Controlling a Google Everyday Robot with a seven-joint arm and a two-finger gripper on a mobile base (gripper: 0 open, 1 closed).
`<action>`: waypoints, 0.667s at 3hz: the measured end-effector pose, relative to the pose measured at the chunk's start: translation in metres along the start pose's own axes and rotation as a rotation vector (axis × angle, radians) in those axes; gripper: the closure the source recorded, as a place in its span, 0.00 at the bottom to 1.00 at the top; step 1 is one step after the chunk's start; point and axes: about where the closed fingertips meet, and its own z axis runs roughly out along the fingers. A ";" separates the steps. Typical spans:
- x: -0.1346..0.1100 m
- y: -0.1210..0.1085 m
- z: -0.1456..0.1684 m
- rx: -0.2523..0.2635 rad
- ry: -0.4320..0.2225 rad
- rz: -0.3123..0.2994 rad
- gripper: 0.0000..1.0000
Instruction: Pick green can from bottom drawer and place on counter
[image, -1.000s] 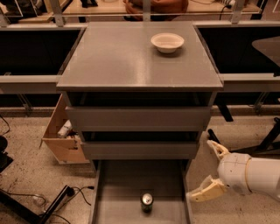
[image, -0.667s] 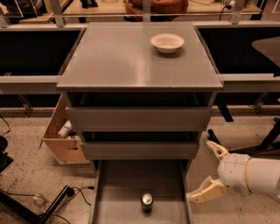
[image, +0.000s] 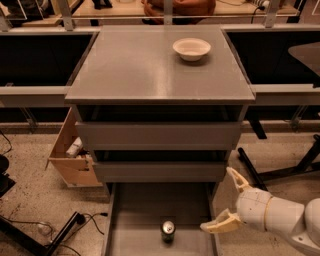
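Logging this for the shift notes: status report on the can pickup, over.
Gripper open, at bottom drawer right edge. Green can upright in drawer, not gripped. White bowl on counter, far right corner.

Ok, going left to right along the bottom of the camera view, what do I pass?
Brown cardboard box, small green can in the grey bottom drawer, open cream gripper at the drawer's right edge.
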 end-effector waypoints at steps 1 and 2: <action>0.041 -0.017 0.031 0.048 -0.064 -0.084 0.00; 0.099 -0.025 0.069 0.030 -0.107 -0.090 0.00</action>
